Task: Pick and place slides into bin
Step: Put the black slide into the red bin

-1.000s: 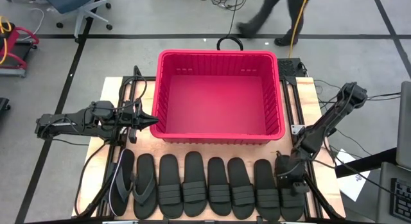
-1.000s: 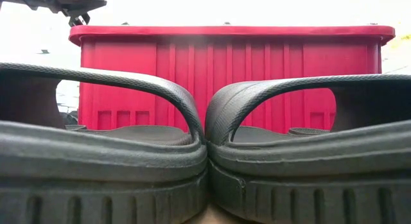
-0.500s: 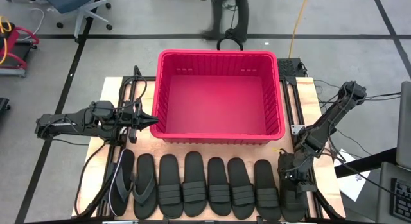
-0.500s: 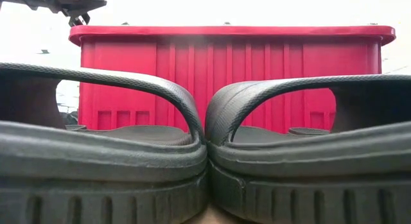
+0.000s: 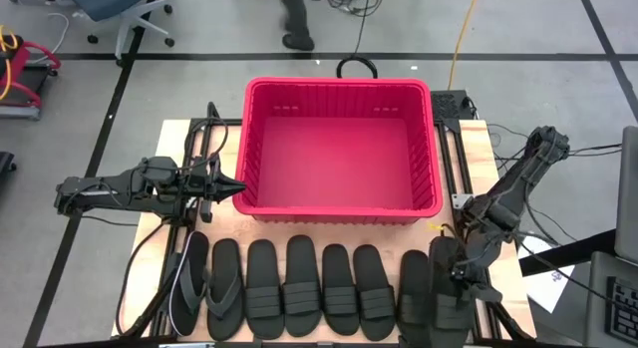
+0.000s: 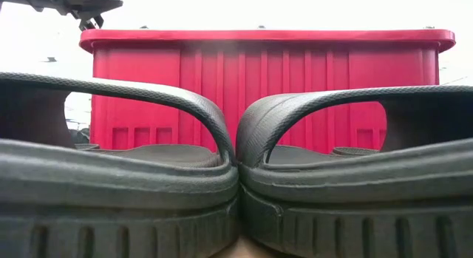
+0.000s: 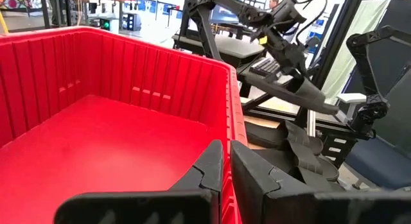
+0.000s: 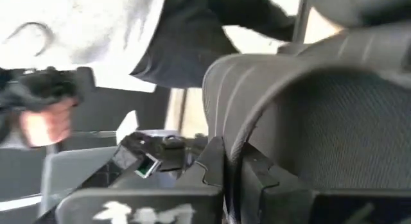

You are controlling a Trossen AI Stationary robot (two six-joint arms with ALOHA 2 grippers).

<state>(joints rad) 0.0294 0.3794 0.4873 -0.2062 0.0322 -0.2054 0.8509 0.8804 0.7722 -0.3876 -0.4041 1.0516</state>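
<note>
The red bin (image 5: 339, 149) stands at the middle of the table's far side. A row of black slides (image 5: 301, 288) lies side by side on their soles along the near edge; two of them (image 6: 118, 177) fill the low view. My right gripper (image 5: 451, 273) is shut on the rightmost slide (image 5: 446, 303), which is raised above the row's right end. My left gripper (image 5: 237, 186) is shut and holds nothing; it hovers at the bin's left near corner, level with the rim (image 7: 234, 89). My right gripper pinches the ribbed strap's edge (image 8: 221, 124) of the rightmost slide between its two fingers. The fingers slant down from the table's far right. The slide is lifted off the table and hangs tilted below them, footbed (image 8: 340, 134) toward the wrist camera.
Dark frame rails (image 5: 199, 139) run along both sides of the wooden table top (image 5: 469, 149). Beyond the far edge a person's leg (image 5: 294, 19) crosses the floor; an office chair (image 5: 120, 9) stands at the far left.
My right gripper has gone up, rolling a little, and has taken the rightmost slide up out of the row; the slide next to it has shifted a little, and the others have stayed in place. The person beyond the table has walked from right to left.
</note>
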